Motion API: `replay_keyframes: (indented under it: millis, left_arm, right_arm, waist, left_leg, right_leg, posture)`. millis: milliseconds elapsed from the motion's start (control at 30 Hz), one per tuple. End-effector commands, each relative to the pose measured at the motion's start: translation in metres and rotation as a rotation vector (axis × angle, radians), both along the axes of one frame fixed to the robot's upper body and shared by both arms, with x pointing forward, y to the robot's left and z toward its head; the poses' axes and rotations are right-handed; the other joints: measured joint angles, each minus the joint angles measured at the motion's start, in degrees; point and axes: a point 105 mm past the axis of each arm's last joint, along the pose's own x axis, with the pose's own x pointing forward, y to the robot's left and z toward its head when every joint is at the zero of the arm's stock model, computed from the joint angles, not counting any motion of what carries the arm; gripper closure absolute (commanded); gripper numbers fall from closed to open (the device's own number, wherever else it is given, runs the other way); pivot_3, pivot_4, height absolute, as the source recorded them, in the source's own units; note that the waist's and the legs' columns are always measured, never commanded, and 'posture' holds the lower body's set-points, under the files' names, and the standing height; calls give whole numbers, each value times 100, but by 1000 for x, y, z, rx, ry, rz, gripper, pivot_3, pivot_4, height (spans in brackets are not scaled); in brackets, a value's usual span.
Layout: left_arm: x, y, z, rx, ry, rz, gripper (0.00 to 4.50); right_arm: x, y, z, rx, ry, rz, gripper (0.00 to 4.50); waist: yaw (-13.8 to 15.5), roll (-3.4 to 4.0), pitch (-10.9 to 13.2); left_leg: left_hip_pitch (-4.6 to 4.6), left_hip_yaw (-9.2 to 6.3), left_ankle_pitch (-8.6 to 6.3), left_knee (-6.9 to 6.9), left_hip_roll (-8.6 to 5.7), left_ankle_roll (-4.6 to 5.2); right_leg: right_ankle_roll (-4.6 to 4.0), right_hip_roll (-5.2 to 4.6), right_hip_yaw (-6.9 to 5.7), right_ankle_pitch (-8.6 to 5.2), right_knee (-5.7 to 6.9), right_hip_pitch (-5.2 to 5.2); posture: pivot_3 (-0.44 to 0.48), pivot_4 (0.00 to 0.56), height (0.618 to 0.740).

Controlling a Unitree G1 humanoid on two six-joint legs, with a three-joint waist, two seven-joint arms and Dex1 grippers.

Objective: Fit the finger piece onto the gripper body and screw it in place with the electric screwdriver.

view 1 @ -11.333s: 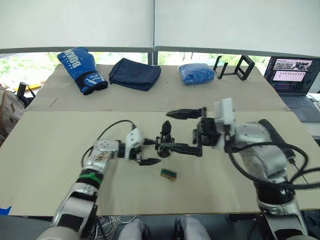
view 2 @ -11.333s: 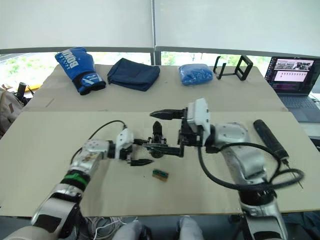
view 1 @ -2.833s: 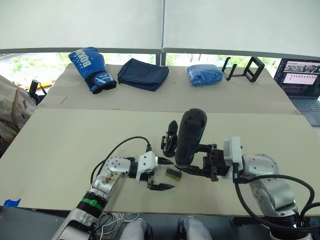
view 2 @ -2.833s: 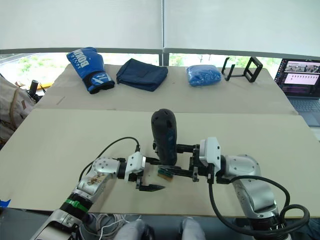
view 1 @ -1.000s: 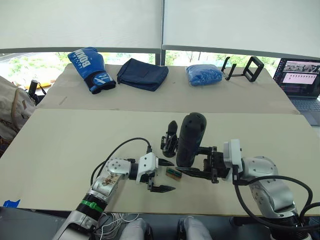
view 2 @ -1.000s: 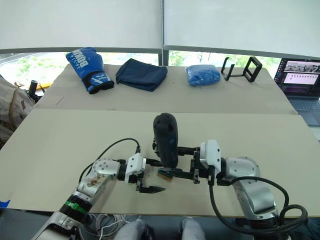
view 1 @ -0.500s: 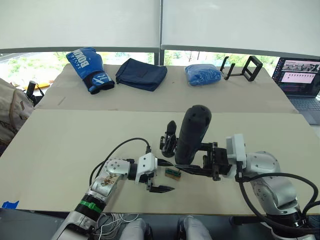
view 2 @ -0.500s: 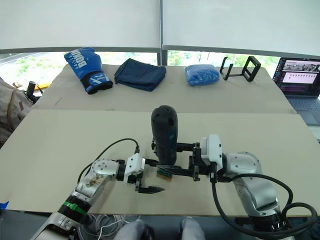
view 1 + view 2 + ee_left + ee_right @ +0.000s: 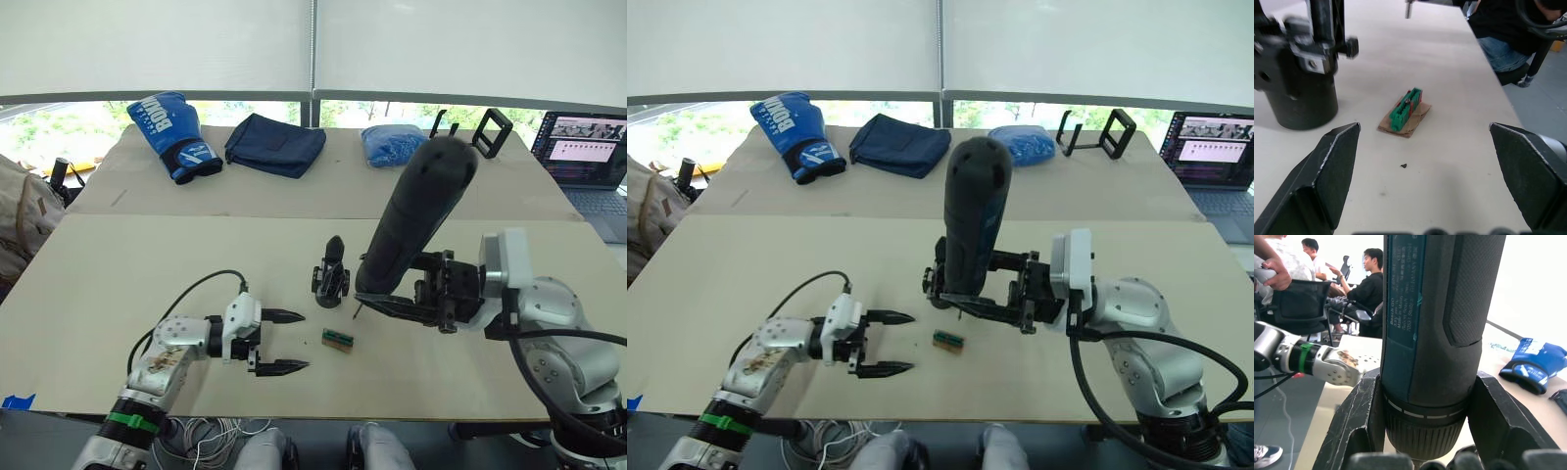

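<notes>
the right gripper point(image 9: 392, 294) is clamped around the lower end of the electric screwdriver point(image 9: 413, 220), one black finger on each side of its barrel, as the right wrist view shows close up point(image 9: 1430, 333). the screwdriver stands nearly upright, its rounded end tilted toward 1 o'clock and its thin metal bit pointing down at the table point(image 9: 147, 264), the tip hanging well above the surface.

the gripper body point(image 9: 331, 274) stands upright on its round base at about 11 o'clock from the bit tip, close beside it but apart, with its pointed black finger rising straight up. whether the finger piece is the one already on it i cannot tell. a small green-and-brown block point(image 9: 338, 339) lies flat on the table at 6 o'clock from the gripper body, near but not touching.

the left gripper point(image 9: 279, 342) sits low over the table at 8 o'clock from the gripper body, its two fingers spread wide with nothing between them. in the left wrist view the block point(image 9: 1405, 110) lies in the open space ahead of the fingers point(image 9: 1327, 176).

along the far table at 12 o'clock rest a blue boxing glove point(image 9: 171, 132), a folded dark cloth point(image 9: 274, 144) and a blue bundle point(image 9: 392, 142).
</notes>
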Motion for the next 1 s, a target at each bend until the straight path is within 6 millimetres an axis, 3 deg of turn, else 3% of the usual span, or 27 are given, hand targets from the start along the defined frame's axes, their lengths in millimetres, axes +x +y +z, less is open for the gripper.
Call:
replay_keyframes:
  millis: [33,200,333,767,1000]
  left_arm:
    - [5,8,34,-106,-51,30,0]
    - [25,14,65,-210,-97,121,0]
    - [40,13,77,-261,-113,160,0]
    - [52,12,75,-222,-113,210,0]
    - [54,12,70,-166,-128,223,0]
  right_arm:
    - [3,-12,23,57,-52,-33,2535]
    - [18,-22,30,57,-63,-62,2535]
    - [31,-22,37,71,-87,-65,2535]
    - [48,16,61,136,-74,6,2535]
    - [55,33,60,134,-36,39,2535]
  waist:
    - [14,-2,1]
    - [13,-3,2]
    - [7,-3,2]
    - [-57,-4,3]
    - [-66,-4,3]
  left_leg:
    - [1,-2,0,0,-1,0]
    - [-2,-3,0,2,-8,1]
    - [-1,1,1,3,-9,0]
    - [-2,9,11,-1,-6,-16]
    - [-4,9,11,-2,-7,-16]
  right_leg:
    - [0,-9,0,0,-1,3]
    - [2,15,-11,1,-2,6]
    - [4,29,-9,2,-1,8]
    - [4,44,-5,2,2,0]
    - [3,44,-9,2,0,0]
  posture:
    - [0,150,740]
    - [0,150,740]
    - [0,150,740]
    - [0,150,740]
    - [0,150,740]
